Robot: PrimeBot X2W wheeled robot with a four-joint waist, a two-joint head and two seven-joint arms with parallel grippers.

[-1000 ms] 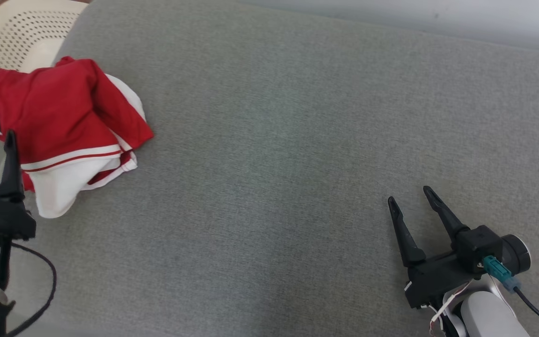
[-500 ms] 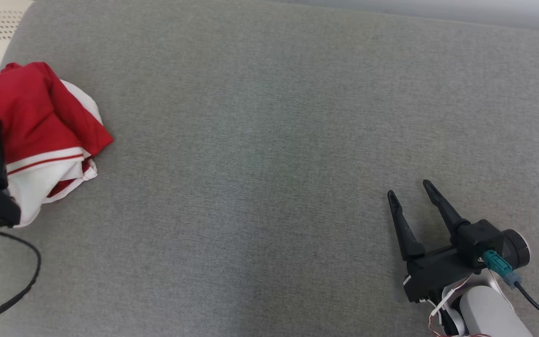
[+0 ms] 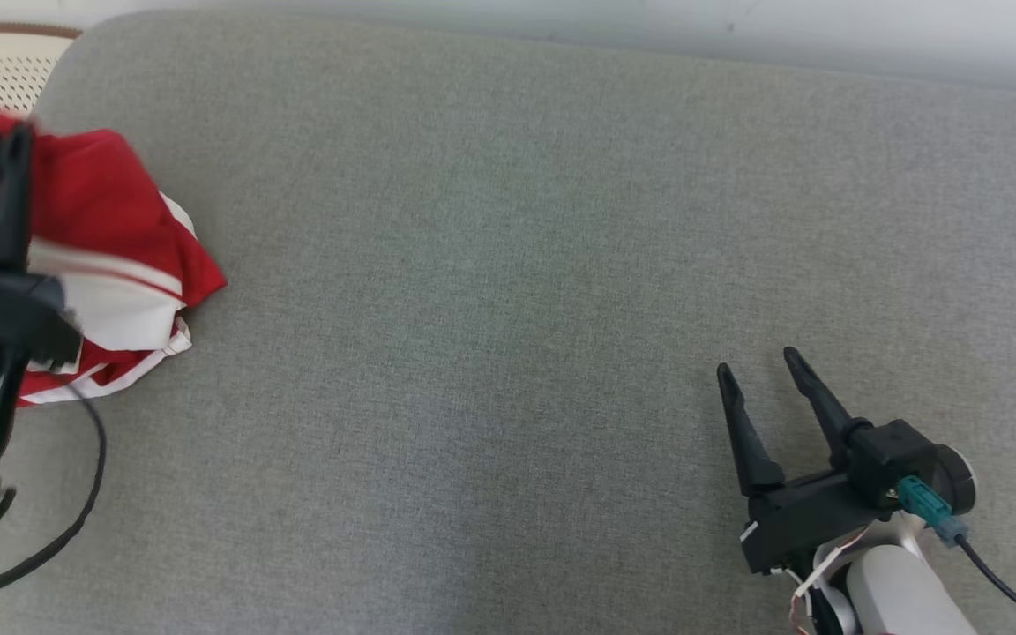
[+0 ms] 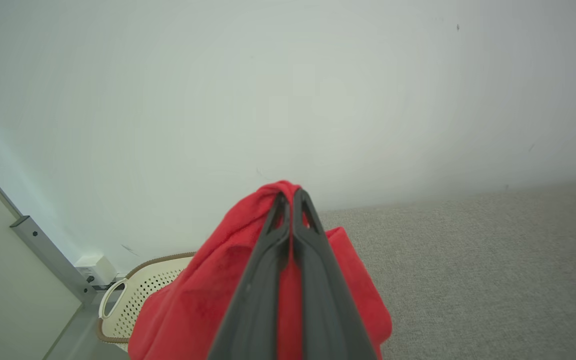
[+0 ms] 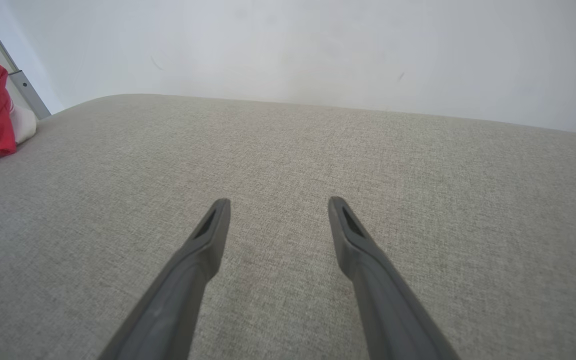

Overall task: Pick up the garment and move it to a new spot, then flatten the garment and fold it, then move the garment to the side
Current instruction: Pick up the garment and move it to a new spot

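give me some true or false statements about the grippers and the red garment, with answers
1. The left gripper is shut on the garment. True.
2. The right gripper holds a corner of the garment. False: its jaws stand apart over the bare grey cushion, holding nothing.
3. A perforated cream basket sits beyond the garment, off the cushion's end. True.
4. The garment lies flat and folded at the cushion's middle. False: it is bunched up at the cushion's left end.
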